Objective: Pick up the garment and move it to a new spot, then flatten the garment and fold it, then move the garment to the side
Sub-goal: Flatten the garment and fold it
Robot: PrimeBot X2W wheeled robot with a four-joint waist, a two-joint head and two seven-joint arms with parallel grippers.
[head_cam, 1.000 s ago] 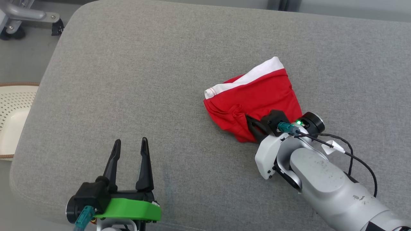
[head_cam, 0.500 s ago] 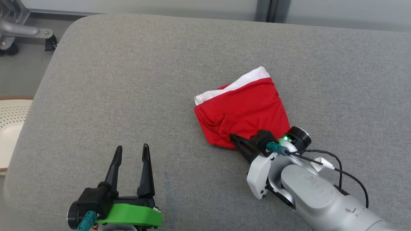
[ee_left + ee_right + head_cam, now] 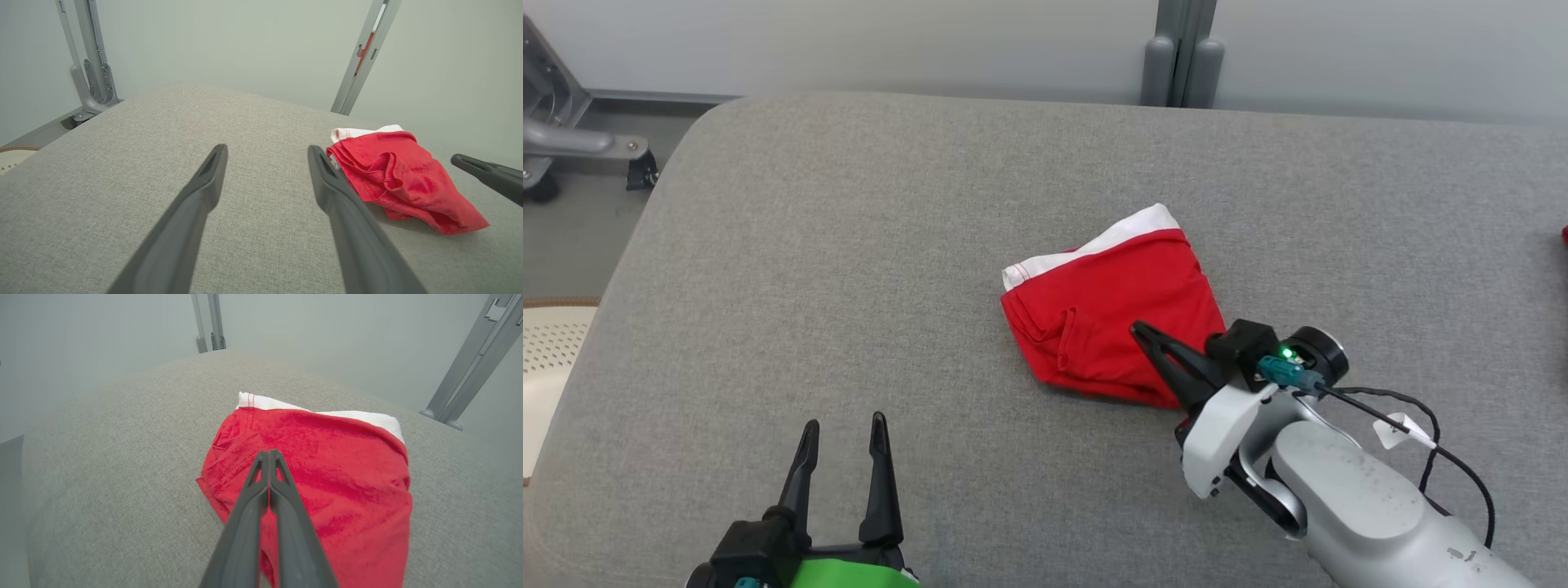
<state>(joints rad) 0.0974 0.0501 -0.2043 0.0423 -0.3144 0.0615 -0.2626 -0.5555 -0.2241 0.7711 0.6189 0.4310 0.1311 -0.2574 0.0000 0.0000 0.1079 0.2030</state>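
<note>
The garment (image 3: 1111, 318) is a red piece with a white band, lying bunched and partly folded on the grey cushion (image 3: 849, 245). My right gripper (image 3: 1137, 329) is shut, its fingers pressed together with nothing between them, hanging just over the garment's near right part. In the right wrist view the closed right gripper (image 3: 269, 453) points across the red cloth (image 3: 347, 469). My left gripper (image 3: 844, 423) stands open and empty near the cushion's front edge, well left of the garment. The left wrist view has the left gripper (image 3: 267, 149), the garment (image 3: 400, 179) and the right gripper (image 3: 455, 159) raised beside it.
A white perforated basket (image 3: 547, 359) sits off the cushion's left edge. A grey metal frame (image 3: 572, 147) stands at the back left and a grey post (image 3: 1178, 57) behind the cushion. A bit of something red (image 3: 1565, 235) shows at the far right edge.
The head camera has tilted up, so the whole picture has shifted down. My right gripper was down at the garment's near edge and now stands lifted over it, still shut. The left gripper stays open.
</note>
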